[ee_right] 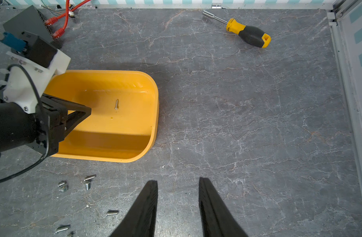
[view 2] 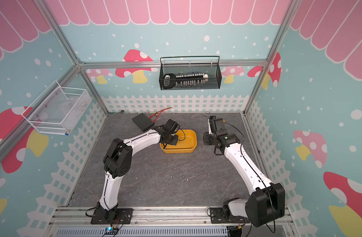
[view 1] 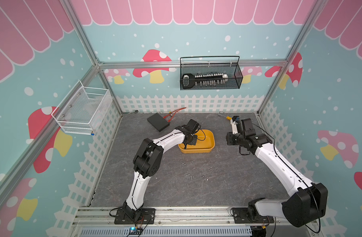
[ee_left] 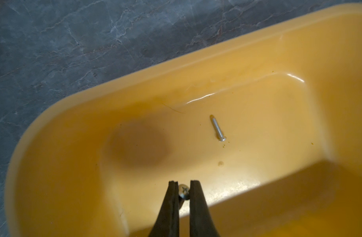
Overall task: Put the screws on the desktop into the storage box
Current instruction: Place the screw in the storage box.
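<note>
Left claw (ee_left: 183, 183) grips screw (ee_left: 184, 192) over storage box (ee_left: 217, 61); right claw (ee_right: 178, 180) gapes over marbled desktop (ee_right: 258, 123).

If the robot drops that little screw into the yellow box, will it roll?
Probably a little: the screw in the left gripper looks round, and the box floor looks smooth and glossy. Its wider head would likely curve it to a stop, like the screw lying flat. Being shiny metal, it shouldn't bend.
</note>
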Controlling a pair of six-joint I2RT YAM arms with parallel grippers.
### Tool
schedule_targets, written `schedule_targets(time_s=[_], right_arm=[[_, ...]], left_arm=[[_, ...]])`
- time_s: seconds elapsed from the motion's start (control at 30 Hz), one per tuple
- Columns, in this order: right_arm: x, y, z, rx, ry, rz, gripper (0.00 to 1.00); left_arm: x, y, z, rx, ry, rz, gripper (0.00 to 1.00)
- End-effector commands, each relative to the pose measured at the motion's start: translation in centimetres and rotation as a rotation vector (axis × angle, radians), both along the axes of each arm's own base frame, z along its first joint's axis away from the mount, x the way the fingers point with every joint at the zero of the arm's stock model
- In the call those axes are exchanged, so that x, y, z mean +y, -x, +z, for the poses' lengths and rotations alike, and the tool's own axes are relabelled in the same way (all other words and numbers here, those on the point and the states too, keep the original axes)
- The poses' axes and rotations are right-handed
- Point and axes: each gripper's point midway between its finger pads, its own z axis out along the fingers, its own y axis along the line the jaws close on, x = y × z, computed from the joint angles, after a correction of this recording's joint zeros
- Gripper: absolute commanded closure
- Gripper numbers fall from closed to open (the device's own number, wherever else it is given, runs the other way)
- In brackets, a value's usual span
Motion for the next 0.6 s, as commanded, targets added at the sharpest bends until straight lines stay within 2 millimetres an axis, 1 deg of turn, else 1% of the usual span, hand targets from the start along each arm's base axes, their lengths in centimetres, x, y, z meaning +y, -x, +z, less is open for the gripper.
schedule_targets(time_s=[0.0, 0.13, 0.37, 0.57], right_arm=[[0.0, 0.1, -0.7, 0.010, -0.004, 0.004, 0.61], [0.0, 0.1, -0.6, 0.011, 0.003, 0.007, 0.61], [-0.2, 0.0, -0.7, 0.014, 0.016, 0.007, 0.60], [-0.2, 0.0, -0.9, 0.023, 0.022, 0.008, 0.60]], left_arm=[[0.2, 0.3, -1.3, 0.042, -0.001, -0.013, 1.00], [0.5, 0.2, -2.4, 0.069, 0.002, -0.009, 1.00], [0.9, -0.1, -2.7, 0.070, -0.007, -0.011, 1.00], [1.3, -0.1, -3.0, 0.075, -0.015, -0.009, 0.92]])
